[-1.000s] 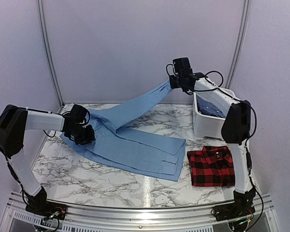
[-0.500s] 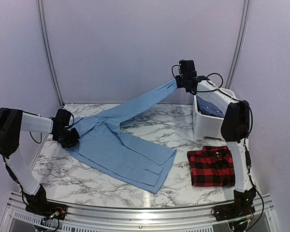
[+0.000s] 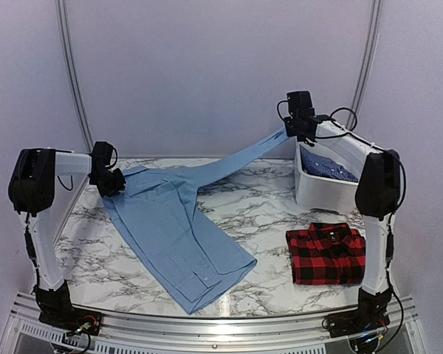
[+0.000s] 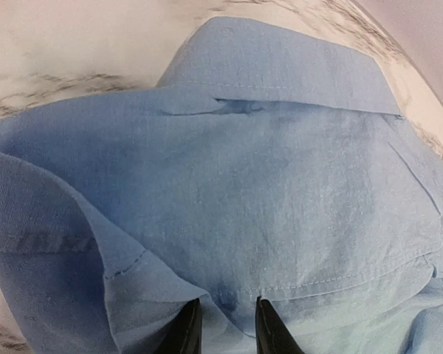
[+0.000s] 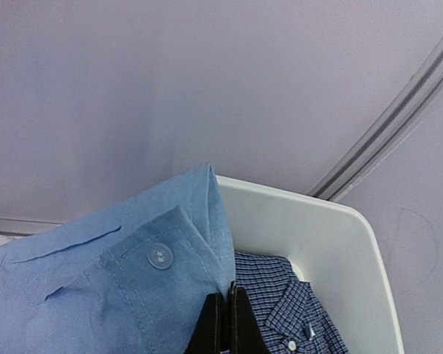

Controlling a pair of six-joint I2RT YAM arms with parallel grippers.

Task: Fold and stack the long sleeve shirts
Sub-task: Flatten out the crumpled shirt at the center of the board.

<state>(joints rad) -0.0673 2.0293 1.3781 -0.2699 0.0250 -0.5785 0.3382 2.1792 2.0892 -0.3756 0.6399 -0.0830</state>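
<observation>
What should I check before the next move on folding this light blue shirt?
1. The left gripper pinches the light blue shirt below the collar: ok.
2. The right gripper is shut on the sleeve cuff: ok.
3. Whole shirt lying flat on the table: not ok, that sleeve is stretched up in the air.
4. Where the other sleeve lies: cannot tell.
5. The folded plaid shirt lies apart from the blue one: ok.
6. The patterned shirt sits inside the white bin: ok.

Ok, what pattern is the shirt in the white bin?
The collared shirt is navy with a fine white check, best seen in the right wrist view.
</observation>
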